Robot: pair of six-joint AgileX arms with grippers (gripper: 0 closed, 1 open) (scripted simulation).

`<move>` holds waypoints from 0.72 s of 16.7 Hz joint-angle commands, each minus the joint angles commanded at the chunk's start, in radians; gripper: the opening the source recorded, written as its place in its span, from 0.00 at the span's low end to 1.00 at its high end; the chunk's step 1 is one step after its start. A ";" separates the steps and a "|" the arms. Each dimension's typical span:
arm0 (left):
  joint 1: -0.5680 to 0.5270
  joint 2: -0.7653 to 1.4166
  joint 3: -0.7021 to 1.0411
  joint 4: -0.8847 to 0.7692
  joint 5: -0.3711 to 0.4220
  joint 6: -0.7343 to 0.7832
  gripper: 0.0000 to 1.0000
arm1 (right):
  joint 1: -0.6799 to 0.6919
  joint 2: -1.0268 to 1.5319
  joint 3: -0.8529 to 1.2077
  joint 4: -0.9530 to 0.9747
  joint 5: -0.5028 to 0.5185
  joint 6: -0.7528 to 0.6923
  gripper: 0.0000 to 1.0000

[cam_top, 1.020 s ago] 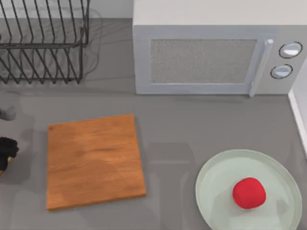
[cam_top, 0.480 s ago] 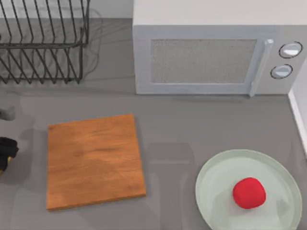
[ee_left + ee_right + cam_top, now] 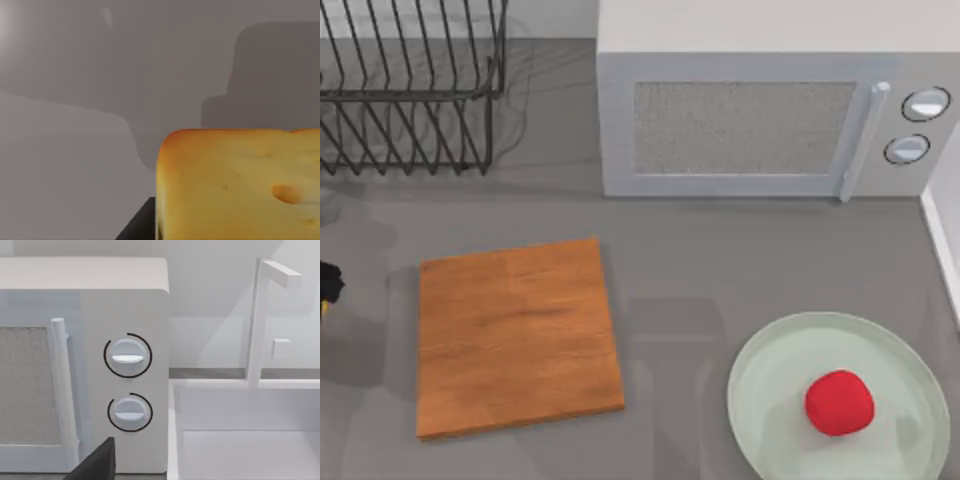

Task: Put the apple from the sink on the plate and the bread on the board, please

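One item remains: the apple (image 3: 839, 402) sits on the plate (image 3: 760, 370), while the board (image 3: 518, 336) is bare. Your risk is the bread (image 3: 235, 185) slipping or landing off the board if released early. It sits close against the left gripper (image 3: 326, 288), at the table's left edge; whether the fingers clamp it, I cannot tell.

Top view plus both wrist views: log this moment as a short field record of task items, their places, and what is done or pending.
apple: resting on the plate, table's right side
board: left of centre, nothing on it
bread: close under the left wrist camera, above grey counter
left gripper: at the table's left edge, beside the board
background: microwave, dish rack, sink
done: apple
pending: bread
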 joint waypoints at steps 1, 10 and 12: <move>0.000 -0.017 0.029 -0.055 0.000 -0.001 0.00 | 0.000 0.000 0.000 0.000 0.000 0.000 1.00; 0.000 -0.092 0.139 -0.219 -0.001 -0.005 0.00 | 0.000 0.000 0.000 0.000 0.000 0.000 1.00; -0.004 -0.090 0.141 -0.218 -0.002 -0.015 0.00 | 0.000 0.000 0.000 0.000 0.000 0.000 1.00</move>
